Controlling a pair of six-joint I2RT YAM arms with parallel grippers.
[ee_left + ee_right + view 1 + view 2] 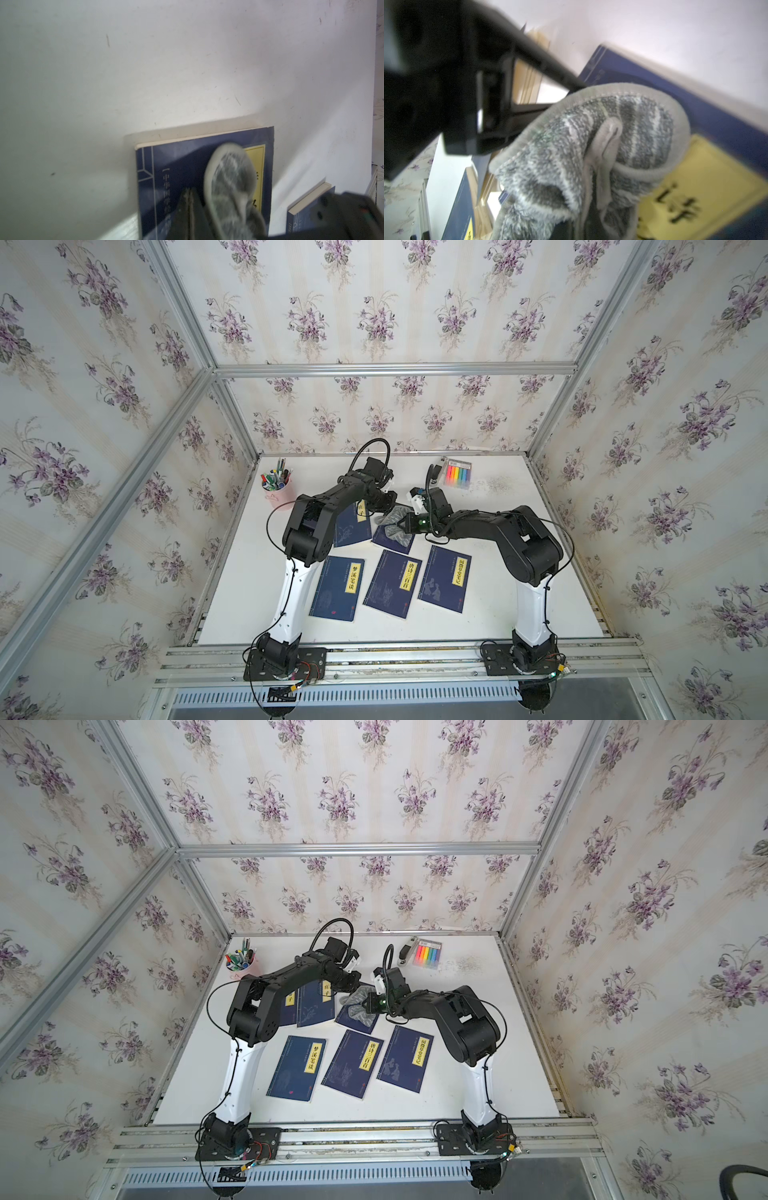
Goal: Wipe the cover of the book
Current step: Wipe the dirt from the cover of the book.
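White table [519, 605] below: my right pincer [402, 526] grips the cloth [394, 531] on the book [397, 548]; my shut left pincer [190, 196] slipping would let it skid.

A lab test booth, shown by aluminium framing [395, 370], wallpapered panels [374, 302] and white table [494, 622].

Six books [353, 1069], one cloth [360, 1006], one pen cup [243, 969]
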